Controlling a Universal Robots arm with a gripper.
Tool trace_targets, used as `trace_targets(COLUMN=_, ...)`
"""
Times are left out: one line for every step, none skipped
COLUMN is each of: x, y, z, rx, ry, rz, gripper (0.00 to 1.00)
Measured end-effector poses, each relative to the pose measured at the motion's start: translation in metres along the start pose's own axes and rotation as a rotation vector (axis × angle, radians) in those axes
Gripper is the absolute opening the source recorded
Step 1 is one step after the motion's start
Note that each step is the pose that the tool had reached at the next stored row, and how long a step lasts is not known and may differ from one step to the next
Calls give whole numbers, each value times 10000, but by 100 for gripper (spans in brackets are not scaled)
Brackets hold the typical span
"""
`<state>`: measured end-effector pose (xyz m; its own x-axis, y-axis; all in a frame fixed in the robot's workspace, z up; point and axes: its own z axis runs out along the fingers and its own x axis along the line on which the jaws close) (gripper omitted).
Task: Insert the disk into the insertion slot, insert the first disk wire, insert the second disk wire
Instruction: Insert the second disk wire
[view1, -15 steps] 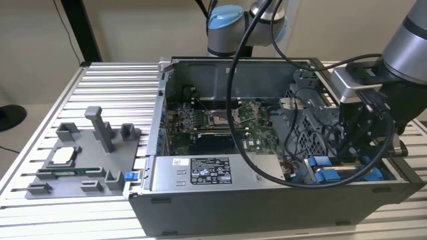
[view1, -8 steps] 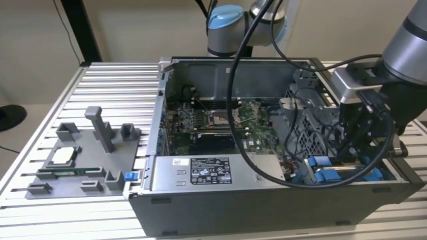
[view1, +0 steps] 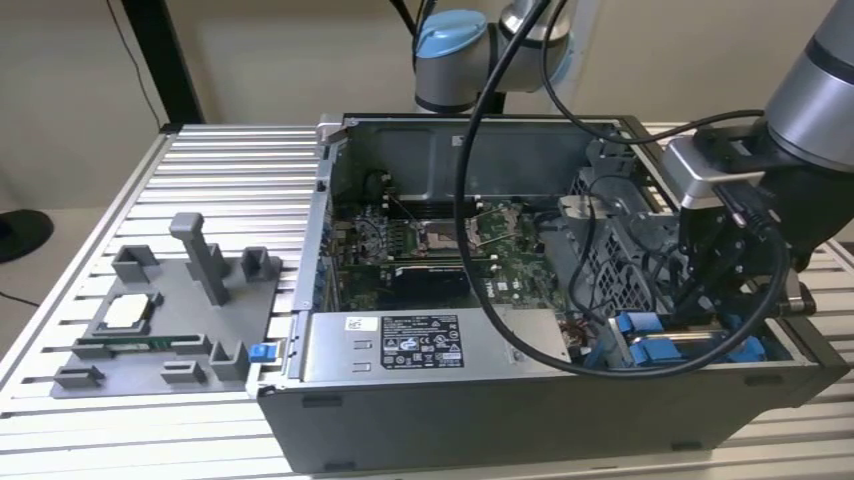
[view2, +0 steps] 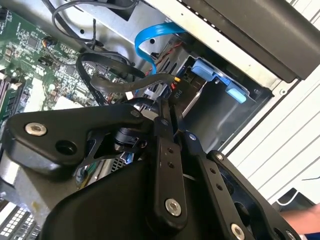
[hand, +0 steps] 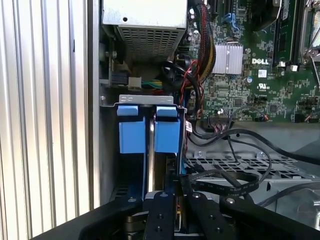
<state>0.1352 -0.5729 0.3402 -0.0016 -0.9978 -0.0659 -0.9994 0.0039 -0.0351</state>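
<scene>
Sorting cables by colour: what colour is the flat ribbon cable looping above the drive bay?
Bright blue; the flat cable shows best in the second wrist view.

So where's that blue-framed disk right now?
The disk sits upright in the insertion slot at the computer case's near corner on the exterior view's right, beside a second blue carrier, under the gripper.

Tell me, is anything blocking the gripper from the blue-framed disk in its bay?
Nothing visible lies directly between the gripper and the disk; a black cable loops close beside the gripper.
</scene>
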Motion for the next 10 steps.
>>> trace_targets(x=0, y=0, z=5, rx=5, ry=2, rz=-1, gripper=0)
trace_targets(x=1, y=0, z=11, rx=9, ry=6, rz=-2, gripper=0)
trace_targets(x=2, y=0, z=21, rx=13, ry=12, rz=-3, gripper=0)
trace_targets(x=3, y=1, z=34, rx=16, ry=21, rz=-2, gripper=0)
trace_targets(x=4, y=2, z=52, rx=19, ry=25, rz=-3, gripper=0)
trace_targets(x=6, y=3, z=70, rx=20, ry=25, rz=-2, gripper=0)
trace_targets(x=7, y=4, z=89, rx=20, ry=21, rz=-2, gripper=0)
trace_targets(x=3, y=4, z=101, rx=19, ry=27, rz=-2, gripper=0)
trace_targets(x=3, y=5, z=105, rx=18, ry=37, rz=-2, gripper=0)
trace_targets(x=2, y=5, z=104, rx=19, ry=39, rz=-2, gripper=0)
